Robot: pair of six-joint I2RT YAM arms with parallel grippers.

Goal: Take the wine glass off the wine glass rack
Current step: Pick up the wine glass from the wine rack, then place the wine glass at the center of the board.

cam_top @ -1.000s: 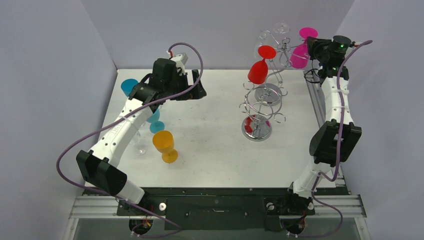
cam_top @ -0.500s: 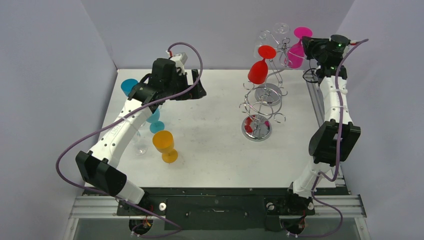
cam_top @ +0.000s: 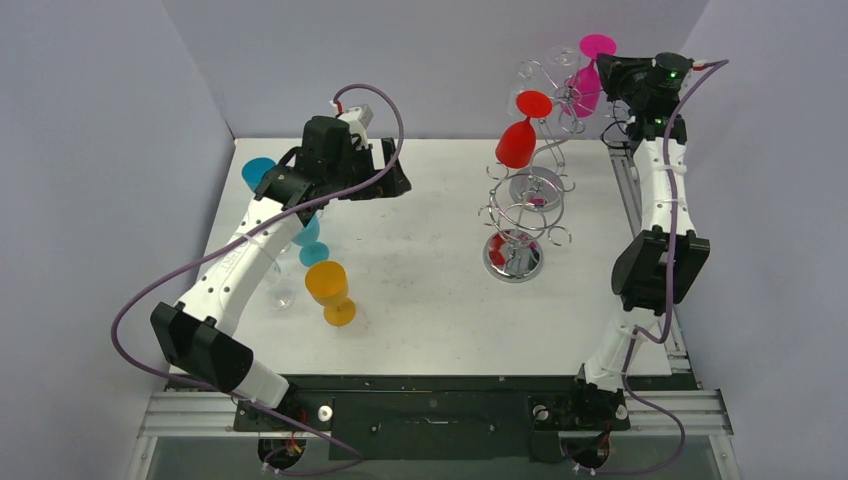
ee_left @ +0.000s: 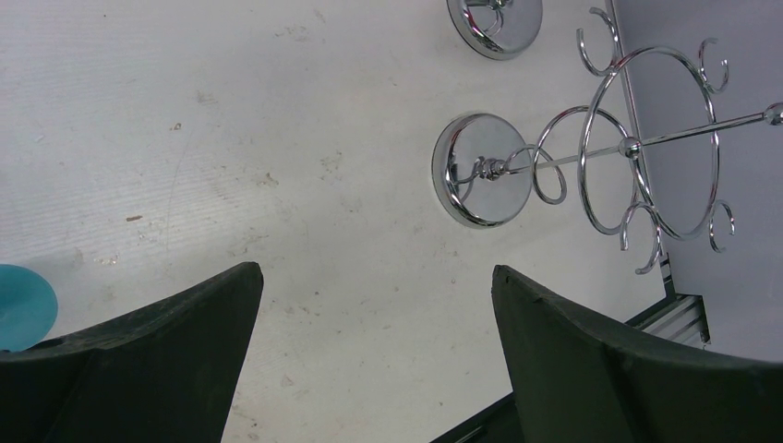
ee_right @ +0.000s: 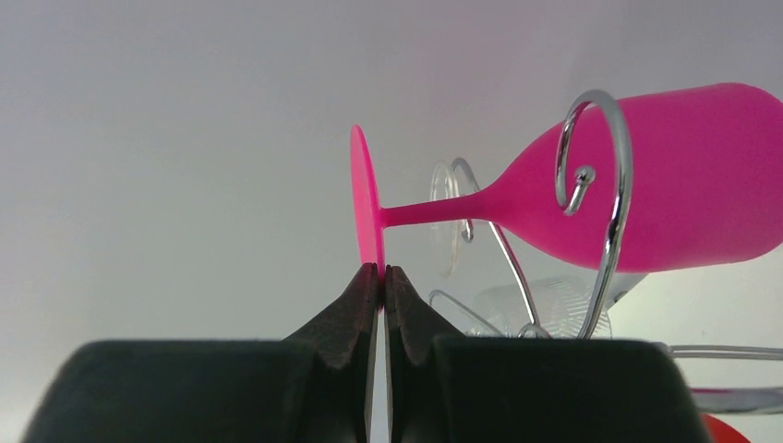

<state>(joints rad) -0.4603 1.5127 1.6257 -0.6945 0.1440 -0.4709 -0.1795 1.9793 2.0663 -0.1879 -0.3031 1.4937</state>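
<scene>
I have the right gripper clamped on the rim of the pink glass foot, right at my fingertips. The stem runs off to the right of them, with the bowl beyond it behind 1 wire hook of the rack. I judge the foot is gripped because it is clear of the wire, so the glass can slide out. That arm reaches up tall, wrist level with the rack top. The left gripper hangs wide and empty above the table, the rack ahead of it.
</scene>
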